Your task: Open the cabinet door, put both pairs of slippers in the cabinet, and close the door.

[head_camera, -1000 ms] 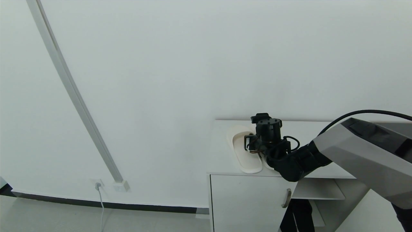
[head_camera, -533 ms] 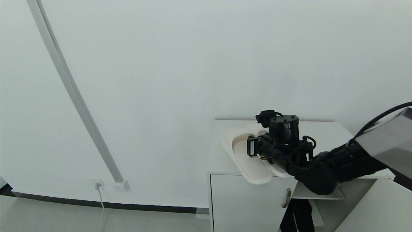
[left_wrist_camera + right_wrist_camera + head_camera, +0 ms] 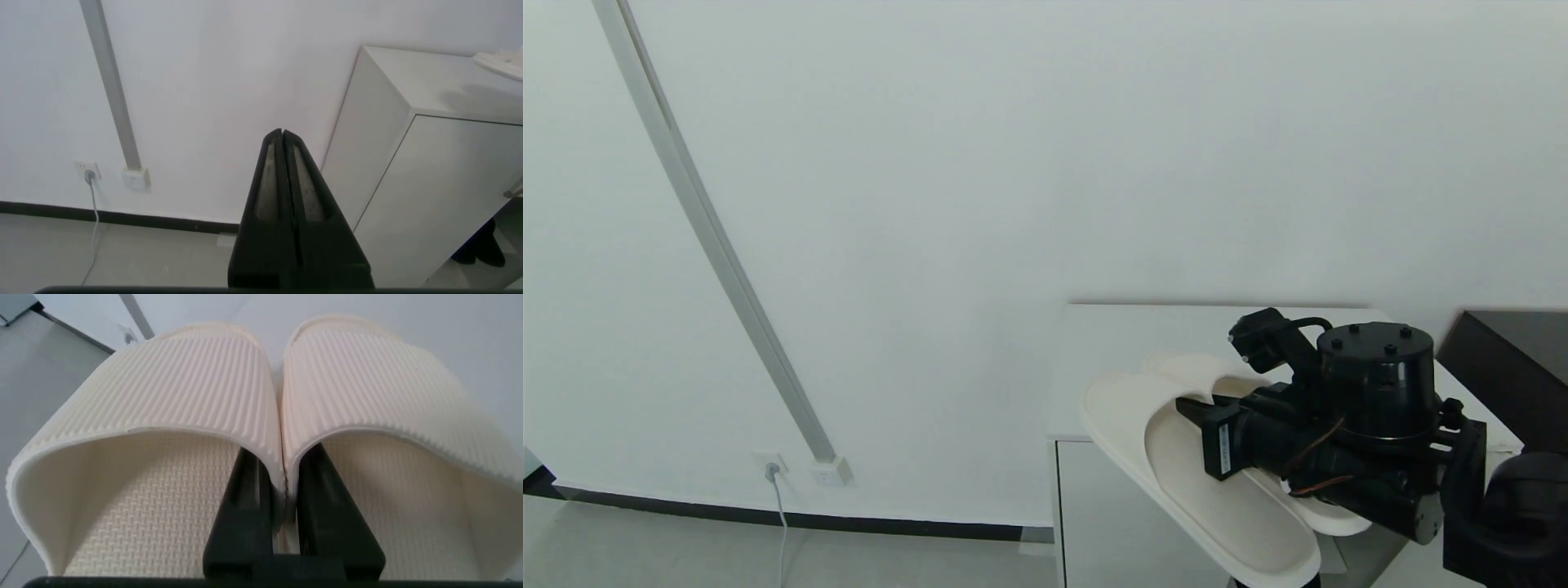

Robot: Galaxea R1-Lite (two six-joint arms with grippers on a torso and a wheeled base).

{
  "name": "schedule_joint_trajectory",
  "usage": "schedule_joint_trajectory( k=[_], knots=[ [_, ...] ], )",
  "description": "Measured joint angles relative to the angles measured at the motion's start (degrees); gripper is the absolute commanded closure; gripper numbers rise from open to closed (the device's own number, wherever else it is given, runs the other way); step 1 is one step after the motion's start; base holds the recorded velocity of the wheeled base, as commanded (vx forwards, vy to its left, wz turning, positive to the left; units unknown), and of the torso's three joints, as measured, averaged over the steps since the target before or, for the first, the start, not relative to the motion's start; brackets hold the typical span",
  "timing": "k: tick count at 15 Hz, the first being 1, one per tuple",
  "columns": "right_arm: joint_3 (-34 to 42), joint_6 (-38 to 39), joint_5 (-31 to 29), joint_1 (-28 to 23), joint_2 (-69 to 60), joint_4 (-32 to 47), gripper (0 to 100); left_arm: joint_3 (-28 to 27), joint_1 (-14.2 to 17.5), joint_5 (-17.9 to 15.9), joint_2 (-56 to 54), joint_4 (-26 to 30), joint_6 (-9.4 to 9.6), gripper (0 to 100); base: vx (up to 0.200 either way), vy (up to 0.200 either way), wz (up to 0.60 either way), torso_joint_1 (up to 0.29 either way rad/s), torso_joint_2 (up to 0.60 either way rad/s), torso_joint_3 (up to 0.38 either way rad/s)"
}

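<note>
With the right gripper [image 3: 276, 469] clamped on the touching inner edges of the cream ribbed foam slippers [image 3: 1233, 514], held aloft just before the top surface of the white cabinet [image 3: 1111, 343], carrying seems under way; next, lower them inside the cabinet.

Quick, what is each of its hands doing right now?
Left hand: closed, holding nothing.
Right hand: closed on the pair of cream slippers, pinching their inner edges together.

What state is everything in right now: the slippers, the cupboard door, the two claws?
pair of slippers: held in the air, side by side, tilted.
right gripper: fingers shut on the slippers' inner sides.
left gripper: fingers shut, empty.
cabinet door: open.
</note>
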Motion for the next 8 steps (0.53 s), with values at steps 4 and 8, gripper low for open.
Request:
schedule_joint_trajectory(
  k=[4,8],
  knots=[
    [0.96,0.12,-0.15,0.43,-0.43,-0.23,100,0.02,0.00,-0.05,0.00,0.00,-0.11,100,0.000,0.000,0.00,0.000,0.00,0.000],
    [1.46,0.11,-0.15,0.50,-0.44,-0.28,100,0.00,0.00,-0.05,0.00,0.00,-0.11,100,-0.100,0.000,0.00,0.002,0.00,0.000]
  ],
)
